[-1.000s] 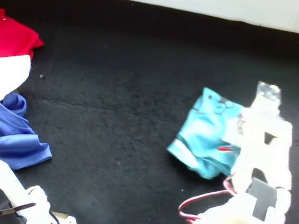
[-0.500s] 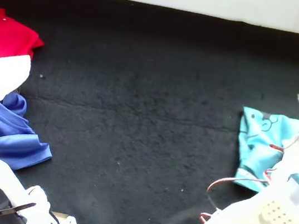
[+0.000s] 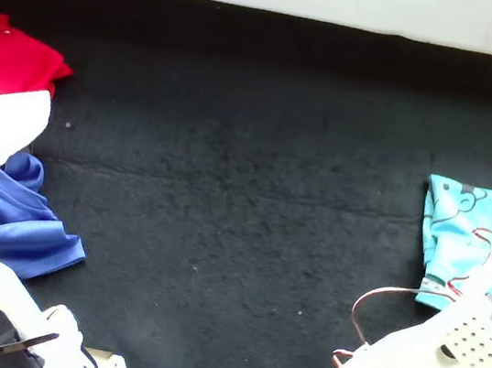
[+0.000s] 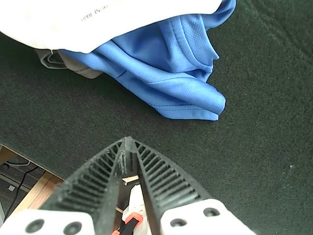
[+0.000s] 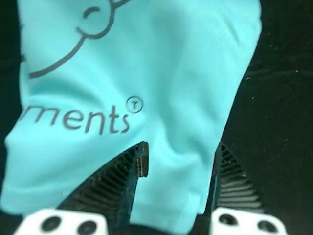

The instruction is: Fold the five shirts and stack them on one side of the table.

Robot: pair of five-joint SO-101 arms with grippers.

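Observation:
A folded turquoise shirt [image 3: 465, 235] lies at the table's right edge. In the right wrist view its printed cloth [image 5: 146, 73] bulges between the fingers of my right gripper [image 5: 181, 154], which is opening to let go of it. The right arm [image 3: 473, 338] leans over the shirt's near side. A crumpled blue shirt [image 3: 13, 223] lies at the left edge with a red shirt [image 3: 10, 56] behind it. My left gripper [image 4: 128, 142] is shut on nothing, over bare mat a little short of the blue shirt [image 4: 166, 68]. White cloth [image 4: 93, 14] overlaps the blue one.
The black mat [image 3: 226, 190] covers the table between the two sides. A bit of grey cloth [image 4: 54, 61] peeks from under the white one. The table's front edge and wooden floor [image 4: 29, 196] show beside my left gripper. A white wall runs behind the table.
My right arm has swung to the right and carried the turquoise shirt from right of centre to the table's right edge. The left arm and the left pile have not moved.

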